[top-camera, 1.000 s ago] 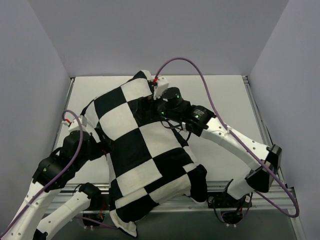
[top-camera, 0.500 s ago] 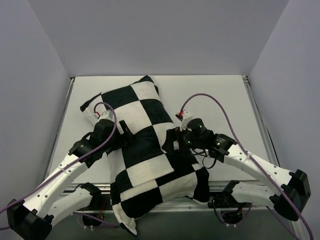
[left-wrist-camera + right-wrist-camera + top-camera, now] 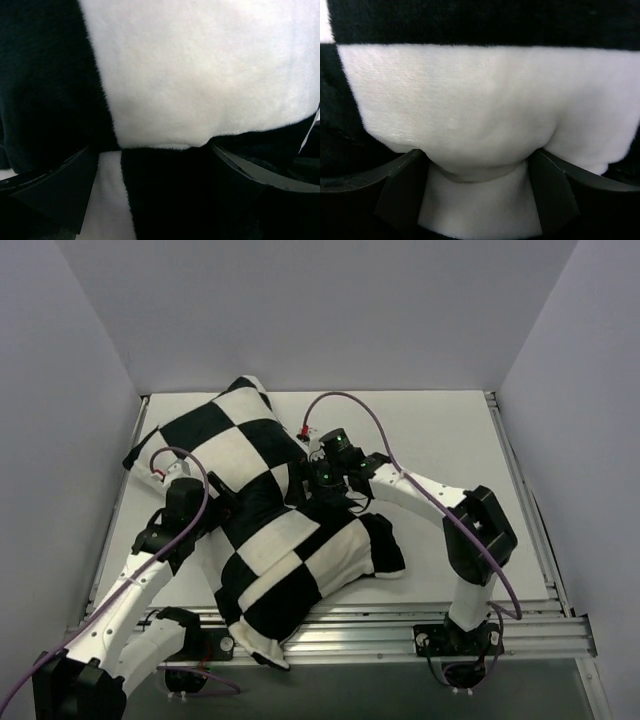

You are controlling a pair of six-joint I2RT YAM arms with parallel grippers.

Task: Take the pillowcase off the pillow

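Observation:
The black and white checkered pillowcase (image 3: pixel 250 540) lies diagonally, from the far left corner down to the front rail. It is stuffed full, and the plain white pillow is hidden inside it. My left gripper (image 3: pixel 228 502) presses into its left side. In the left wrist view (image 3: pixel 155 165) the fingers (image 3: pixel 65 185) clamp a thick fold of the checkered fabric (image 3: pixel 200 75). My right gripper (image 3: pixel 315 480) is at its right side. In the right wrist view (image 3: pixel 477 170) the fingers (image 3: pixel 400 190) squeeze a bulging white fold of the pillowcase (image 3: pixel 470 100).
The white table (image 3: pixel 450 430) is walled in by grey panels on the left, back and right. An aluminium rail (image 3: pixel 480 620) runs along the front edge, and the pillowcase's lower corner (image 3: pixel 262 650) hangs over it. A purple cable (image 3: pixel 370 410) loops above the right arm.
The covered pillow has shifted toward the far left and its near end has pulled back. The right gripper has moved down. The left gripper has stayed on the pillow's left side.

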